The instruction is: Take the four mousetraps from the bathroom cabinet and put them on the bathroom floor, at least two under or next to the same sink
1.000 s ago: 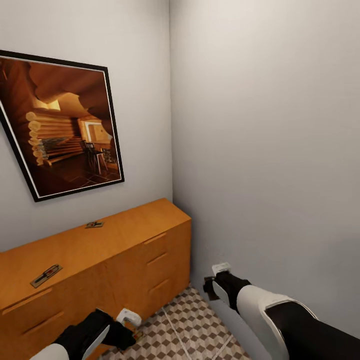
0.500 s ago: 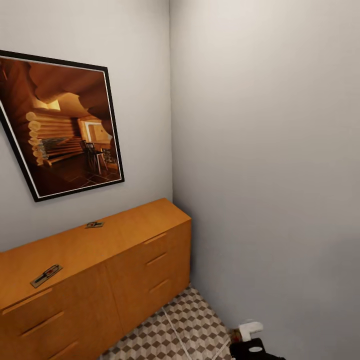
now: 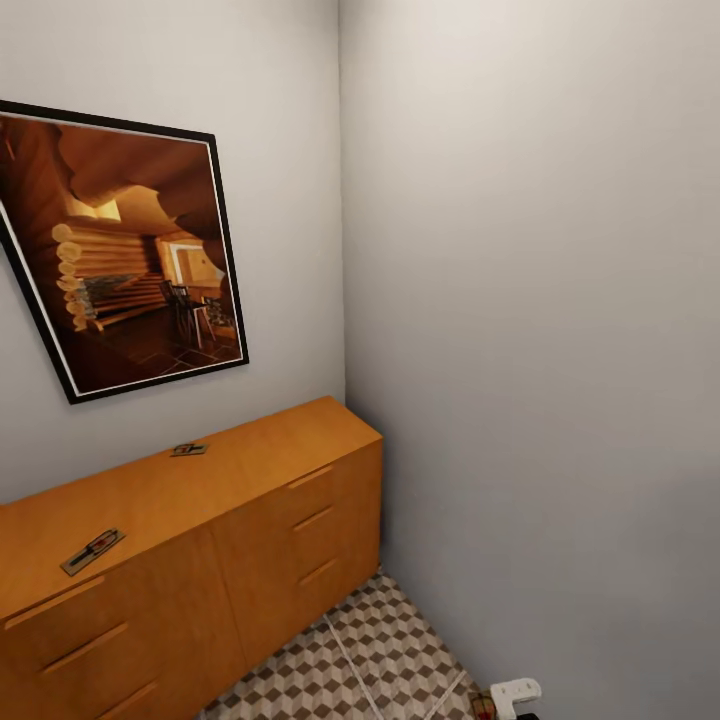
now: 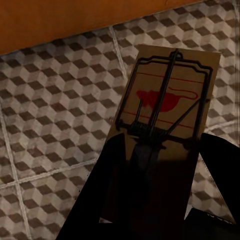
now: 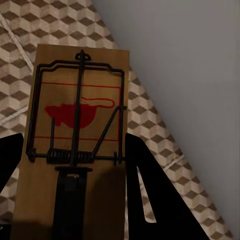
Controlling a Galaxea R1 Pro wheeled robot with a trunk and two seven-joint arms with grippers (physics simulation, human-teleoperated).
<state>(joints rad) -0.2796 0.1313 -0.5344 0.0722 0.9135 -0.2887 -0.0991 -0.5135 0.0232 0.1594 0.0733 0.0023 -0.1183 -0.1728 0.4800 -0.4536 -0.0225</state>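
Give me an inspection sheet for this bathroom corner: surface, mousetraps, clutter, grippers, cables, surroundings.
Surface: cube-patterned floor; smooth orange cabinet top.
Job's things: two mousetraps on the cabinet top, near trap and far trap; left-held trap; right-held trap.
Clutter: nothing seen.
Grippers: left gripper shut on left-held trap; right gripper shut on right-held trap, low beside the wall.
Cables: nothing seen.
Surroundings: framed picture, plain grey walls.

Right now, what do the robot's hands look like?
The left gripper and right gripper each have two plain black jaws, flat and tapering towards the tips, without markings. In the head view, a small white block shows on the right arm.
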